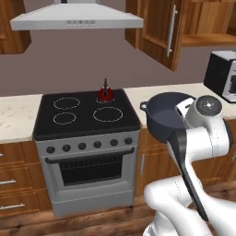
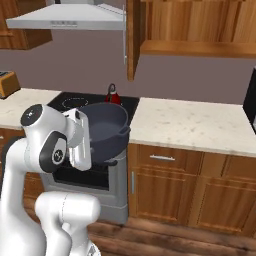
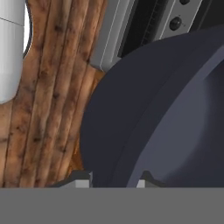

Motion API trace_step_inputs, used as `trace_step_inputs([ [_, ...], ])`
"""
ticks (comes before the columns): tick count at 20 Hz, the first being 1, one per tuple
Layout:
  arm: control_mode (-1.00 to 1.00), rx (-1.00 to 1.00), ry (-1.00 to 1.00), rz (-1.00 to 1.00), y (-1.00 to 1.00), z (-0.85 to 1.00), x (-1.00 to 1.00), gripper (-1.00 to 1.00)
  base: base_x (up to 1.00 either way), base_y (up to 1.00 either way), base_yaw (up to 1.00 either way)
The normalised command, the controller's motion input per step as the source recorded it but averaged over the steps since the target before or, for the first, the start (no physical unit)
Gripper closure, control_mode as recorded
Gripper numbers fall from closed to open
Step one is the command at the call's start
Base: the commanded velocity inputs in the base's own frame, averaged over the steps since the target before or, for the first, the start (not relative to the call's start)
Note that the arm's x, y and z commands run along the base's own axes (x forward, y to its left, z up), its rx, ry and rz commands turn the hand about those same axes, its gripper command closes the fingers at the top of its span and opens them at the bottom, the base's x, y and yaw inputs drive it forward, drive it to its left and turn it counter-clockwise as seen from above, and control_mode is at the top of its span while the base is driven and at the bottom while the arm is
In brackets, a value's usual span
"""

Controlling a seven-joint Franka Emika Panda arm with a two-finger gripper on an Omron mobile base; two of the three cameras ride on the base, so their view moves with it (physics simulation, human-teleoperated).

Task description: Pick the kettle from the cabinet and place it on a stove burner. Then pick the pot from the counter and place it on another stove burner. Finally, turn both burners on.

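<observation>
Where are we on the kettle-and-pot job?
Done: the kettle sits on the back right burner of the cooktop. In hand: the end effector is shut on the rim of the pot, lifted off the counter in front of the drawers, right of the stove. Left: set the pot on another burner, perhaps the front right circle, then turn both knobs.

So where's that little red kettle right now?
The kettle sits on the cooktop's back right burner, just behind the largest ring, under the range hood.
</observation>
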Motion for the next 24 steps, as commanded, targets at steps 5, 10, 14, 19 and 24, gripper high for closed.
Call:
trace_step_inputs([
  [5,1.00,0.00,0.00,0.00,0.00,0.00,0.00,1.00,0.46,0.00,0.08],
  [10,1.00,0.00,0.00,0.00,0.00,0.00,0.00,1.00,0.39,0.02,0.09],
  [14,1.00,0.00,0.00,0.00,0.00,0.00,0.00,1.00,0.37,0.03,0.09],
  [19,1.00,0.00,0.00,0.00,0.00,0.00,0.00,1.00,0.36,0.06,0.09],
  [24,1.00,0.00,0.00,0.00,0.00,0.00,0.00,1.00,0.31,0.07,0.08],
])
